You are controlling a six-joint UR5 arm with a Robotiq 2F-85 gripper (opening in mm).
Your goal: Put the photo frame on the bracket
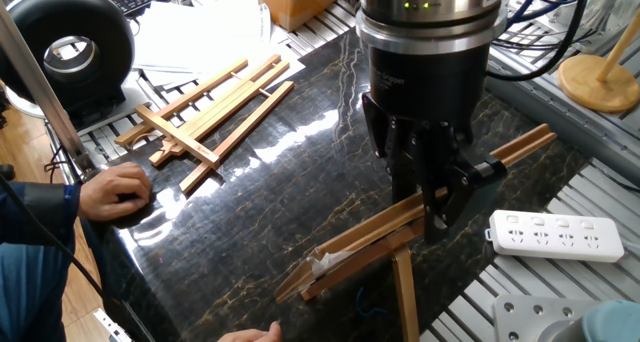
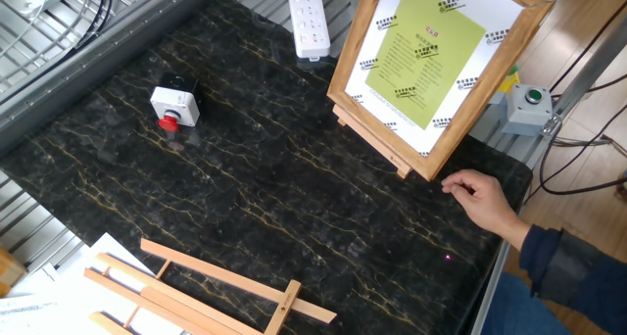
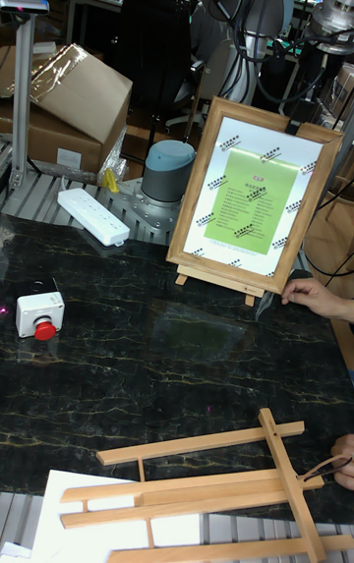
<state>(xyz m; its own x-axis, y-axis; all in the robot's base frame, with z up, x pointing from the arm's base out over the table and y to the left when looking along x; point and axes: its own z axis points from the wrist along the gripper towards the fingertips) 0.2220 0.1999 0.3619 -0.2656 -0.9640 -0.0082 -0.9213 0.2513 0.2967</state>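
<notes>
The photo frame (image 2: 436, 66) stands upright and leans back, its light-wood border around a white and green sheet. Its lower edge sits on the crossbar of the bracket (image 2: 400, 167), whose feet show under the frame (image 3: 250, 299). In one fixed view I see the photo frame (image 1: 350, 247) edge-on, with the bracket's long leg (image 1: 405, 292) behind it. My gripper (image 1: 442, 210) comes down from above and is shut on the photo frame's top edge. In the tall fixed view only a black fingertip (image 3: 292, 127) shows over that edge.
A bigger easel of long slats (image 1: 205, 112) lies flat at the table's far side. A white power strip (image 1: 555, 234), a red button box (image 2: 174, 105) and a green button box (image 2: 529, 105) sit around. A person's hand (image 2: 480, 200) rests beside the frame.
</notes>
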